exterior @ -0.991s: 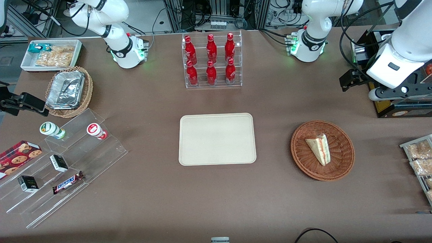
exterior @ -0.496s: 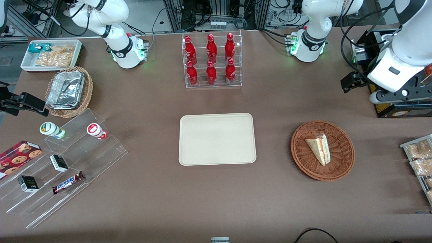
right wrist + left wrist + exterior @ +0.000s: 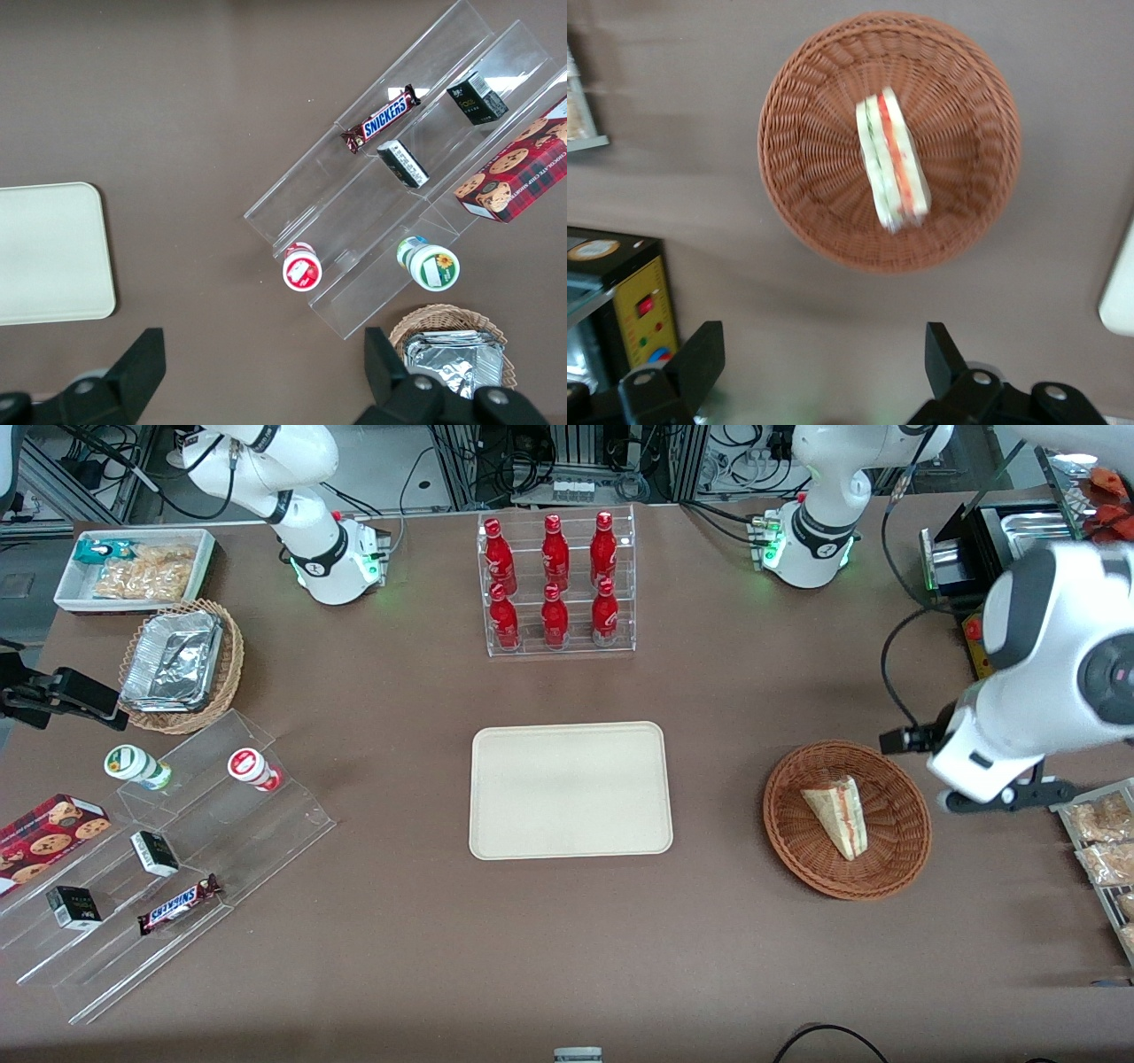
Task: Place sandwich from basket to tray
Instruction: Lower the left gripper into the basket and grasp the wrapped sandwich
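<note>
From my seat at the controls, scanning across the front view: the stepped clear display stand [image 3: 168, 850] sits toward the parked arm's end of the table with a Snickers bar [image 3: 179, 903] on it, and the tan basket of foil containers [image 3: 182, 664] is a bit farther from the camera. Then comes the rack of red bottles [image 3: 556, 583], and nearer the camera than that, the tray [image 3: 570, 790], lying flat with nothing on it. Next along is the basket [image 3: 848, 819], well apart from the tray, and the sandwich [image 3: 837, 815] lies in the middle of it on its side, so the red and cream filling stripes show. The gripper [image 3: 988, 797] hangs above the table just beside the basket's rim, toward the working arm's end, not touching anything. In the wrist view the two fingers [image 3: 700, 363] are spread wide with nothing between them, and the basket [image 3: 799, 221] with the sandwich [image 3: 892, 159] shows whole past the fingertips.
</note>
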Motion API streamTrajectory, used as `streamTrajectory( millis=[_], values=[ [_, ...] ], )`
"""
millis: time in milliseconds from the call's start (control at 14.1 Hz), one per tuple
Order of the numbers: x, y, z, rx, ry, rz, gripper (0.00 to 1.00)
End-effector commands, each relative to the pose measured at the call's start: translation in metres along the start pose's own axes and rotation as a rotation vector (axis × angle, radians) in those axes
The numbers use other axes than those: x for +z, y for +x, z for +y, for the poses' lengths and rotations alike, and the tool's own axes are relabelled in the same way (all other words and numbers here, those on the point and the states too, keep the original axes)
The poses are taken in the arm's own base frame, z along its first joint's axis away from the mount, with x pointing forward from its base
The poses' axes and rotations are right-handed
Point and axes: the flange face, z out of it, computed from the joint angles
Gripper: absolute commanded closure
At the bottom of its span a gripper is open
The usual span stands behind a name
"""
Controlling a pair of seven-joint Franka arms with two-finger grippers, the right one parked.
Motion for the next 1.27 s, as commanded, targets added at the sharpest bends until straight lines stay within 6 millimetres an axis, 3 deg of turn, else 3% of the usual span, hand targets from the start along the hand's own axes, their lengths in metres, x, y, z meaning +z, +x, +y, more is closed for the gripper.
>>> streamTrajectory(
  millis=[0,212,566,991,1204],
  values=[
    [0.035,0.030,0.000,-0.136,-0.002,0.004,0.00],
    [0.085,0.051,0.015,-0.227,-0.026,0.012,0.00],
    [0.138,0.074,0.040,-0.456,-0.054,0.028,0.00],
    [0.195,0.064,0.050,-0.453,-0.052,-0.007,0.00],
    [0.213,0.057,0.057,-0.493,-0.057,-0.007,0.00]
  ],
)
